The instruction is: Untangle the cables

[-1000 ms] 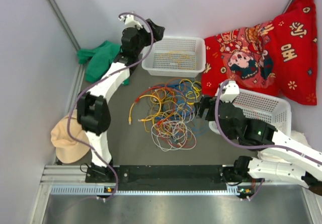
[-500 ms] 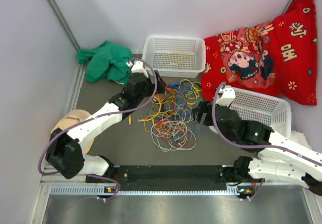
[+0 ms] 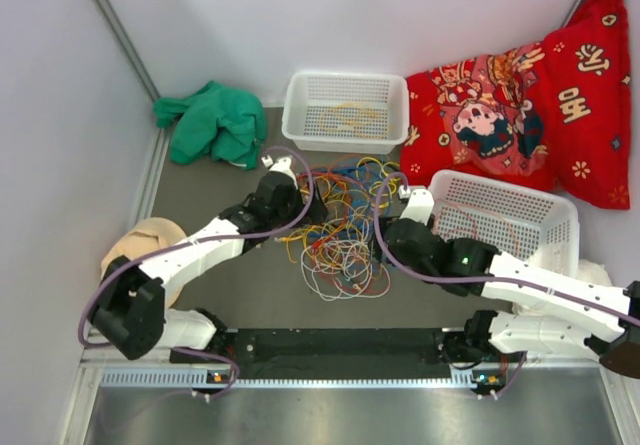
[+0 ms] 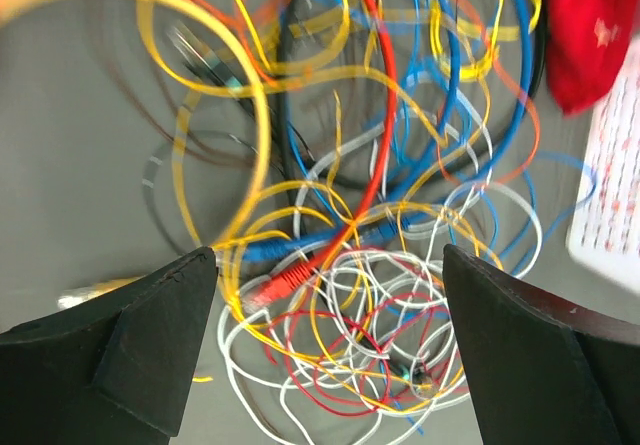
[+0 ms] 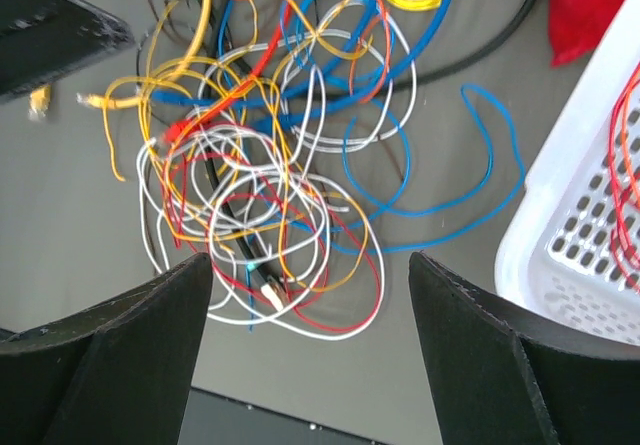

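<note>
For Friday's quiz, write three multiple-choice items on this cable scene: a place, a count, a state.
1. Where is the cable tangle? A) on the grey table B) held in the air C) on the floor
2. How many white baskets are there? A) one B) two C) three
3. The left end effector is: A) shut on a cable B) open above the tangle C) out of view
Answers: 1 A, it lies on the table; 2 B, one far, one right; 3 B, its fingers stand wide apart.
</note>
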{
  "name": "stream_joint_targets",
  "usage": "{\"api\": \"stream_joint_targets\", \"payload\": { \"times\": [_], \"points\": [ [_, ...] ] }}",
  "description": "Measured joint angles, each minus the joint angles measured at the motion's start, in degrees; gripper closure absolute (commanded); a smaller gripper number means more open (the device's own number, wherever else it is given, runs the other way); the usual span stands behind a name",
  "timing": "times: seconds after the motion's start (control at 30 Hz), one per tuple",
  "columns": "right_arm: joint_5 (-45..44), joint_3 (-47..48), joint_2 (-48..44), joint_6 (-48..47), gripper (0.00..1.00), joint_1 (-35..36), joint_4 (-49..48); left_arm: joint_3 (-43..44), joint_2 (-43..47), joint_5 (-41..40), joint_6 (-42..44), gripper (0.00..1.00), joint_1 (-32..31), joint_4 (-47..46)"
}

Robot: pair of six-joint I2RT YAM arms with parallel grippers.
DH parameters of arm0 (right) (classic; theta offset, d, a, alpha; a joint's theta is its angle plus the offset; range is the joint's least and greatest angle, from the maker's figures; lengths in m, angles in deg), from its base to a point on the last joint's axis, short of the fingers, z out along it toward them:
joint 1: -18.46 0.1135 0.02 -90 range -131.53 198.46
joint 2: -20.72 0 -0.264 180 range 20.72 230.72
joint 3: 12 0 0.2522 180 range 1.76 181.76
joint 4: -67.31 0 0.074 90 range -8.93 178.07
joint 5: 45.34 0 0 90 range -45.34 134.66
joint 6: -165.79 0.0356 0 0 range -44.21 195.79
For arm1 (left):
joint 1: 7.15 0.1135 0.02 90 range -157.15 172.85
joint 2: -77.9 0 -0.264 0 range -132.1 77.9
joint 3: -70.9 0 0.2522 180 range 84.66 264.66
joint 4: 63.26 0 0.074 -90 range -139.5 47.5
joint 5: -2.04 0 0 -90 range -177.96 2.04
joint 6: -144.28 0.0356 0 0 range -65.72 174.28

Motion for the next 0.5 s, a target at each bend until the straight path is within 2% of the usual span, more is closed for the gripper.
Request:
{"api": "stream_joint_targets", "payload": {
  "times": [0.13,0.33,0.4,0.5],
  "points": [
    [0.6,-0.3,0.2,1.0,0.22,0.0,0.1,0.0,-4.7,2.7,-0.4,0.01,-2.8,-0.4],
    [0.4,-0.3,-0.4,1.5,0.22,0.0,1.2,1.6,-12.5,1.4,0.3,0.01,-9.9,0.0],
    [0.3,-0.3,-1.0,1.8,0.23,0.0,1.7,2.5,-14.9,0.9,0.6,0.04,-10.3,0.1],
    [0.1,-0.3,-2.4,2.0,0.23,0.0,2.3,5.2,-17.6,0.1,0.9,0.15,-10.3,1.0]
  ]
}}
